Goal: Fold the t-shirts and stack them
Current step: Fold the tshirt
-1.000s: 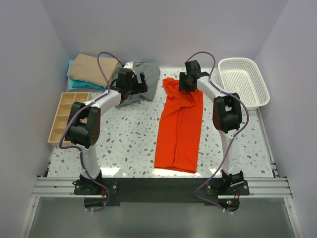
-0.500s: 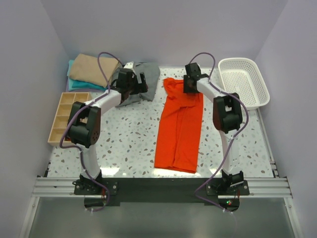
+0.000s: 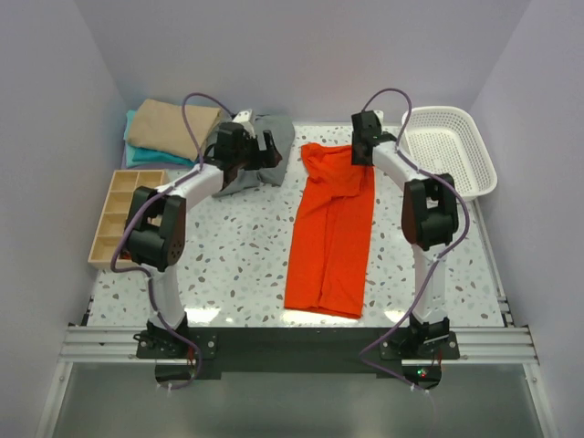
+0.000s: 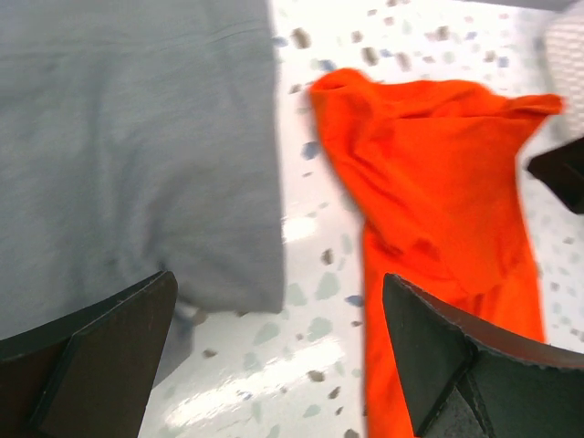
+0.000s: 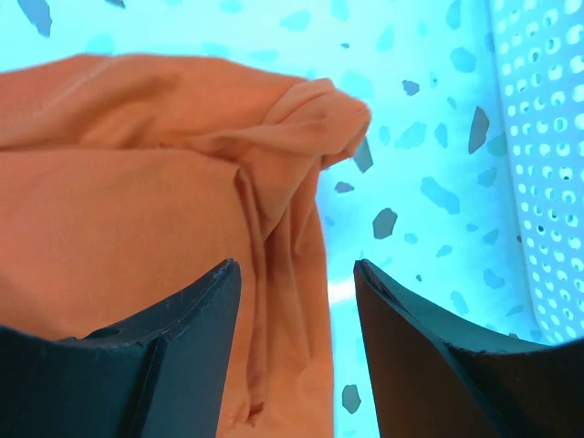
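An orange-red t-shirt [image 3: 330, 228] lies folded into a long strip down the middle of the table, its bunched end at the back. My right gripper [image 3: 363, 146] hovers open over that end's right corner. In the right wrist view the shirt's right edge [image 5: 283, 228] runs below the gap between the jaws [image 5: 297, 292], held by neither finger. A grey t-shirt [image 3: 271, 139] lies crumpled at the back, left of centre. My left gripper [image 3: 251, 151] stands wide open [image 4: 278, 356] above the right part of the grey cloth [image 4: 137, 155]. Folded tan [image 3: 172, 123] and teal [image 3: 144, 157] t-shirts are stacked at the back left.
A white mesh basket [image 3: 449, 151] stands at the back right, close to my right gripper, and its wall [image 5: 547, 164] shows in the right wrist view. A wooden compartment tray [image 3: 123, 214] sits at the left edge. Speckled table [image 3: 237, 255] lies between the arms.
My right gripper has moved right and slightly back, from over the middle of the orange-red shirt's far end to its right corner, with its jaws spreading a little. The left arm has barely moved.
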`<state>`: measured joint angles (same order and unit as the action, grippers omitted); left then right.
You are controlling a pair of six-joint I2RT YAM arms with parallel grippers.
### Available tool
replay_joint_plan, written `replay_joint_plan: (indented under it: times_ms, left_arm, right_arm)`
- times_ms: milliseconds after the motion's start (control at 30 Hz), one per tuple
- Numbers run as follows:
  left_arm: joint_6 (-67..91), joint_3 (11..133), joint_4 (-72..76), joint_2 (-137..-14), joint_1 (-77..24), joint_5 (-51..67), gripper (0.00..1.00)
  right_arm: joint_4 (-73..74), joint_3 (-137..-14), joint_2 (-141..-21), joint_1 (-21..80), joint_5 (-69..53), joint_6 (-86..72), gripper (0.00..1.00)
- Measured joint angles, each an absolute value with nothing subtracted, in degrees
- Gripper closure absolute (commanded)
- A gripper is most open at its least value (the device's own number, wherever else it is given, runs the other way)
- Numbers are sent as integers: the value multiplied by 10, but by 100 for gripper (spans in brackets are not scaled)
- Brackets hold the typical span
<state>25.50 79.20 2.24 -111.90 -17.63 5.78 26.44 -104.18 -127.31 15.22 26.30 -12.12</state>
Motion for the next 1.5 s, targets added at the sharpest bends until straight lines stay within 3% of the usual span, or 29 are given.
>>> replay_joint_plan:
  times_ms: [367,733,1300,1500]
  left_arm:
    - [267,1041,49,-1304,-194,281,0]
    - [308,1196,-23,-1470,-203,353,0]
    - [315,1321,-10,-1555,-203,350,0]
    - [321,1348,4,-1579,-203,341,0]
  right_arm:
    - [302,-1157,-1305,46,76,-185,45]
    - [281,-1152,-1347,32,-86,-251,46]
    - [253,-1154,-1368,27,-80,-252,44]
    - [259,-1210,-1406,26,-65,-248,43]
